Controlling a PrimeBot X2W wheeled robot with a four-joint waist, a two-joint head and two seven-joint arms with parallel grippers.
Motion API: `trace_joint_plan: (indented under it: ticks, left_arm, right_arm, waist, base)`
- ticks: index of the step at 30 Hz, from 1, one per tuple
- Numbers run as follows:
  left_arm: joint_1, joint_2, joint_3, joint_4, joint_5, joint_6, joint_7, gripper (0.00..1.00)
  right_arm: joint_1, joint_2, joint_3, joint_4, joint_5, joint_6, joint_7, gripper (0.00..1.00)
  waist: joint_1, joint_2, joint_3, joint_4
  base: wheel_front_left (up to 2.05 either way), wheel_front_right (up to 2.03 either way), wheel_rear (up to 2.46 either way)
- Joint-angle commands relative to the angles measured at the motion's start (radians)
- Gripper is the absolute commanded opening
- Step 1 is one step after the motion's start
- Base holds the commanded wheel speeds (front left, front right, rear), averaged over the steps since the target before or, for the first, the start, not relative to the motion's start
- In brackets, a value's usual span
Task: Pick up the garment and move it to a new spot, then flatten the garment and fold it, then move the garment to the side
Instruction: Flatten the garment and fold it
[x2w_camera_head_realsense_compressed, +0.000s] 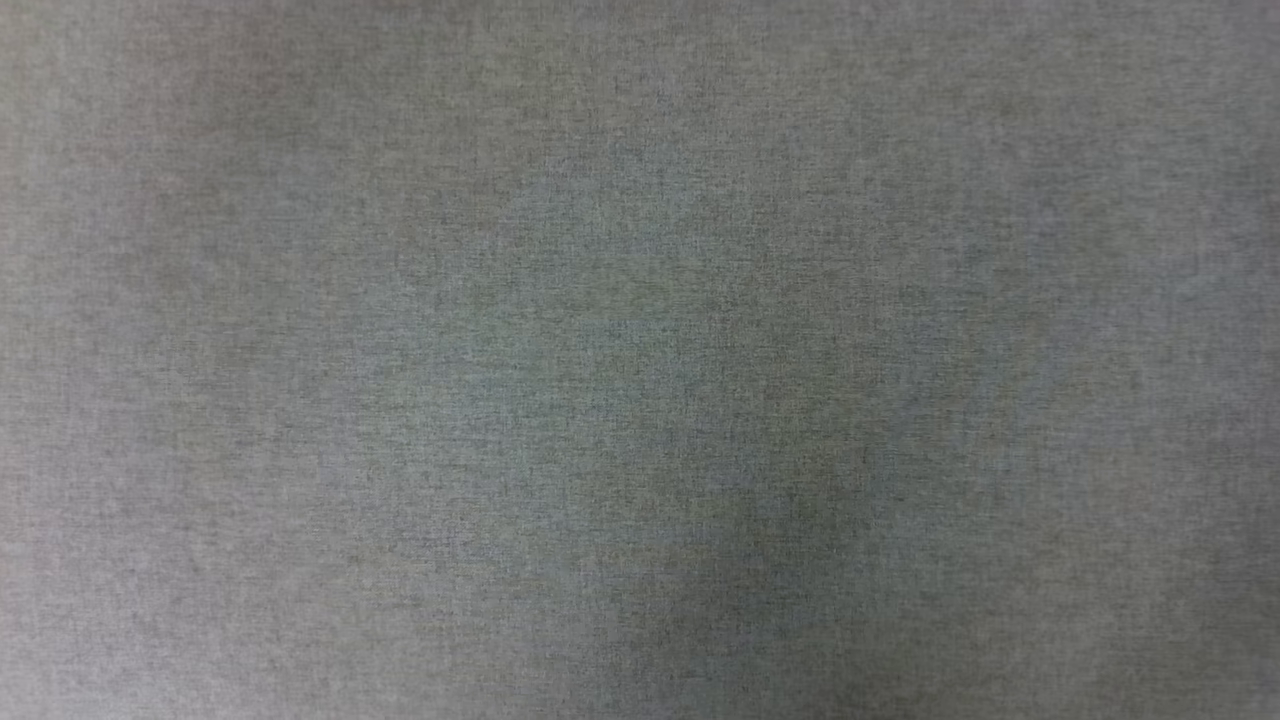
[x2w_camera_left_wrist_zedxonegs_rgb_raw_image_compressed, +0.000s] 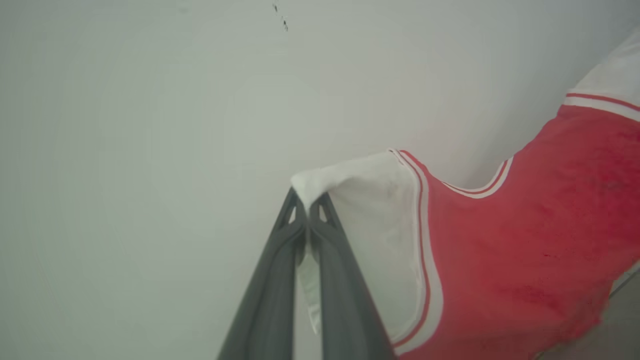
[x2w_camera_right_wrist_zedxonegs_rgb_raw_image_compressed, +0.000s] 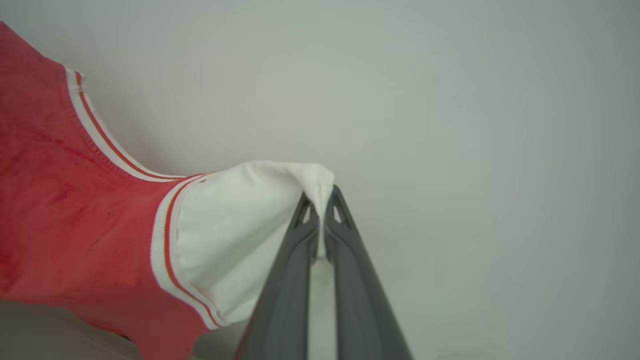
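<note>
The garment (x2w_camera_left_wrist_zedxonegs_rgb_raw_image_compressed: 525, 240) is a red jersey with white sleeves and white-and-red striped trim, held up in the air in front of a pale wall. In the left wrist view my left gripper (x2w_camera_left_wrist_zedxonegs_rgb_raw_image_compressed: 308, 202) is shut on the tip of one white sleeve, the red body hanging to its right. In the right wrist view my right gripper (x2w_camera_right_wrist_zedxonegs_rgb_raw_image_compressed: 320, 200) is shut on the tip of the other white sleeve, and the garment (x2w_camera_right_wrist_zedxonegs_rgb_raw_image_compressed: 75, 215) stretches away to the left. The lettering is hidden.
The head view looks straight down on a plain grey woven table surface (x2w_camera_head_realsense_compressed: 640, 360). A pale wall (x2w_camera_left_wrist_zedxonegs_rgb_raw_image_compressed: 150, 125) stands behind the lifted jersey in both wrist views, and a strip of grey surface (x2w_camera_right_wrist_zedxonegs_rgb_raw_image_compressed: 40, 330) lies below it.
</note>
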Motion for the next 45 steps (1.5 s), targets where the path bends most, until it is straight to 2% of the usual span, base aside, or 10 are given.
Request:
trace_joint_plan:
  ticks: [1, 10, 15, 18, 21, 26, 33, 38, 45]
  left_arm:
    - [0.036, -0.003, -0.007, 0.024, -0.005, -0.006, -0.018, 0.0]
    - [0.277, -0.02, -0.061, 0.098, -0.054, -0.032, -0.128, 0.0]
    - [0.485, -0.007, -0.094, 0.061, -0.092, -0.036, -0.17, 0.0]
    - [0.632, 0.013, -0.092, 0.015, -0.13, -0.024, -0.189, 0.0]
    - [0.788, 0.048, -0.1, -0.053, -0.154, 0.011, -0.2, 0.0]
    - [1.033, 0.128, -0.099, -0.184, -0.205, 0.093, -0.209, 0.0]
    - [1.341, 0.245, -0.101, -0.363, -0.307, 0.216, -0.209, 0.0]
    - [1.524, 0.324, -0.101, -0.467, -0.372, 0.296, -0.211, 0.0]
    - [1.725, 0.397, -0.116, -0.593, -0.434, 0.381, -0.214, 0.0]
  right_arm:
    - [0.032, 0.008, 0.021, 0.022, 0.011, -0.001, -0.019, 0.0]
    - [0.255, 0.064, 0.145, 0.112, 0.134, -0.001, -0.151, 0.0]
    - [0.441, 0.051, 0.235, 0.092, 0.23, -0.001, -0.205, 0.0]
    - [0.563, 0.027, 0.277, 0.056, 0.29, -0.001, -0.229, 0.0]
    - [0.694, -0.01, 0.326, 0.002, 0.338, -0.001, -0.238, 0.0]
    - [0.878, -0.095, 0.387, -0.101, 0.396, -0.001, -0.242, 0.0]
    - [1.14, -0.213, 0.393, -0.213, 0.455, -0.001, -0.246, 0.0]
    - [1.335, -0.27, 0.356, -0.272, 0.478, -0.001, -0.24, 0.0]
    - [1.627, -0.325, 0.253, -0.382, 0.493, -0.001, -0.188, 0.0]
  waist:
    - [-0.0002, 0.0, 0.005, 0.002]
    - [-0.0002, 0.0, -0.073, -0.002]
    - [-0.0002, 0.0, -0.16, 0.002]
    - [-0.0002, 0.0, -0.216, 0.004]
    - [-0.0002, 0.0, -0.272, 0.003]
    - [-0.0002, 0.0, -0.345, -0.006]
    - [-0.0002, 0.0, -0.435, -0.017]
    - [-0.0002, 0.0, -0.49, -0.027]
    - [-0.0002, 0.0, -0.549, -0.025]
  base:
    - [0.0, 0.0, 0.0]
    - [0.0, 0.0, 0.0]
    - [0.0, 0.0, 0.0]
    - [0.0, 0.0, 0.0]
    - [0.0, 0.0, 0.0]
    - [0.0, 0.0, 0.0]
    - [0.0, 0.0, 0.0]
    - [0.0, 0.0, 0.0]
    - [0.0, 0.0, 0.0]
